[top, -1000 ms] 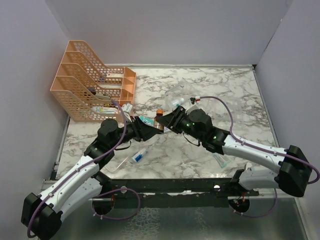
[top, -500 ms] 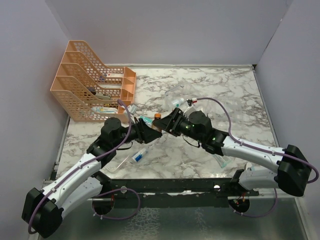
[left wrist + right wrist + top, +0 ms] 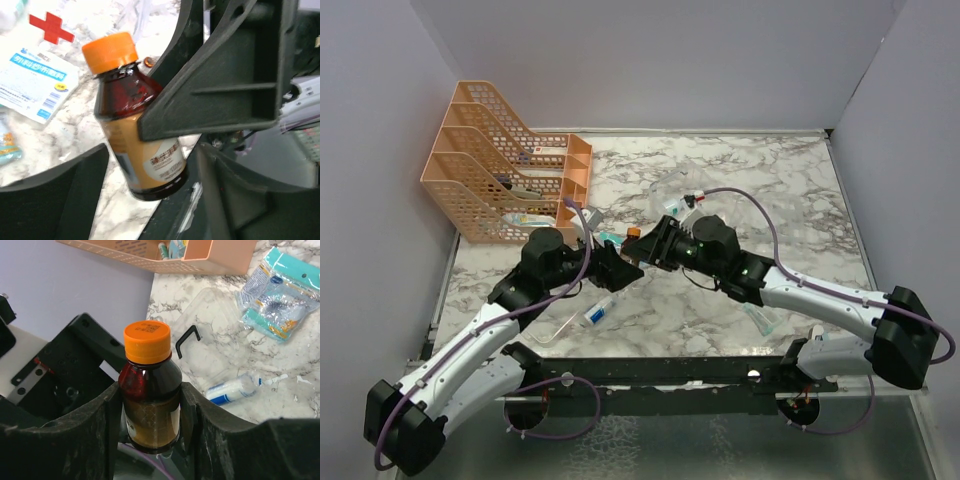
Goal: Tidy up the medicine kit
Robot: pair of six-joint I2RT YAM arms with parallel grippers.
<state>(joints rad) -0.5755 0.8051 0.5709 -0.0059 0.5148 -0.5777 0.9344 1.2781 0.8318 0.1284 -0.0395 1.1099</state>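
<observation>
From above, the two arms meet over the middle of the marble-patterned table (image 3: 790, 190). The left gripper (image 3: 618, 270) and right gripper (image 3: 648, 245) are nose to nose, and only an orange cap (image 3: 633, 232) and part of an amber bottle show between them.

The right wrist view shows what that hides. A dark amber, see-through bottle (image 3: 150, 385) with a ribbed cap and a tan label stands upright. It is clamped between the right gripper's black fingers (image 3: 107, 415), one pressed on each side. In the left wrist view the same bottle appears tilted, with one right finger across its label. The left gripper's own jaws stand apart on either side of its base, with a clear gap on one side.

The medicine kit (image 3: 210, 340) is a clear, rounded plastic box with a black U-shaped handle. It lies flat on the left part of the table, just beside a small white tube (image 3: 232, 387). From above it is only a faint outline. Crinkled teal packets (image 3: 280, 290) lie near the orange mesh rack (image 3: 490, 170). Only the left wrist view shows a white-and-blue sachet (image 3: 35, 80) and a red cross (image 3: 50, 27) on clear wrapping
</observation>
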